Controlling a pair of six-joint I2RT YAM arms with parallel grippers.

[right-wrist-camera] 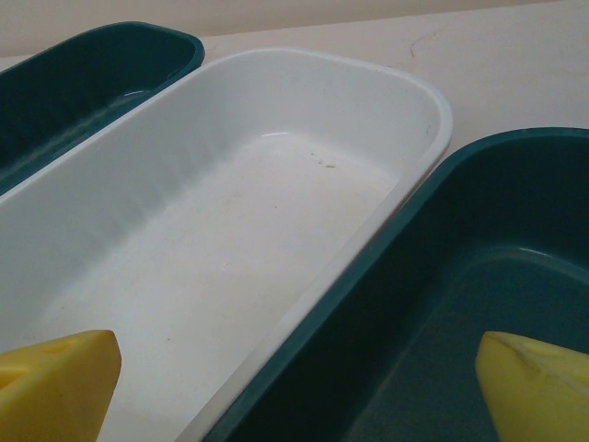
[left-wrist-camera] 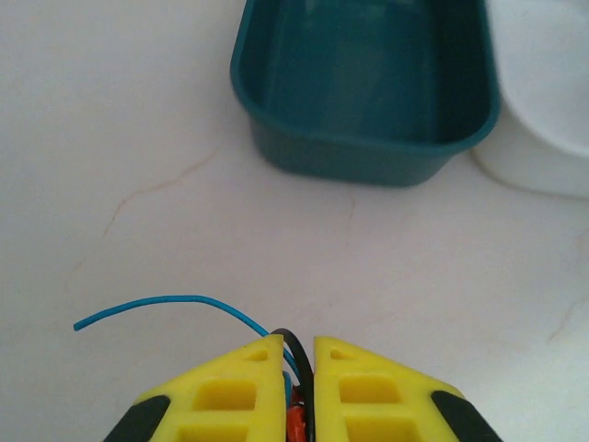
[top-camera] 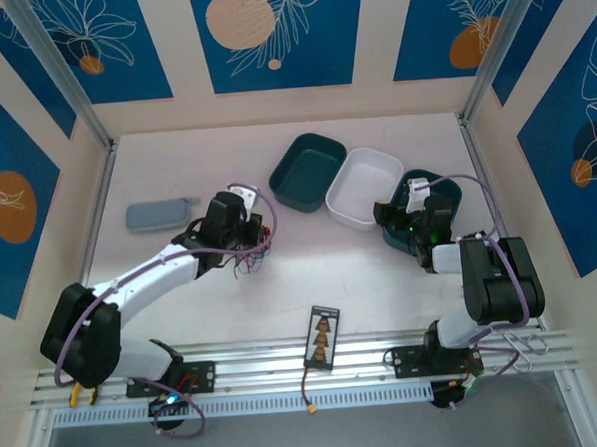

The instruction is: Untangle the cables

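Two-arm rig at the worktop (left-wrist-camera: 138,138). The left pincer (left-wrist-camera: 296,354) is pressed together, pinching the cables (left-wrist-camera: 156,300), a red, blue and black bunch near the teal tray (left-wrist-camera: 368,161). The right pincer (right-wrist-camera: 294,391) is spread wide above the white tray (right-wrist-camera: 276,212) and a second teal tray (right-wrist-camera: 515,230).

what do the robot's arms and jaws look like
Left arm: white links, black joints. Right arm: mostly black, some white. Lilac cables loop along both. The jaws are yellow wedges with square recesses and black bases.
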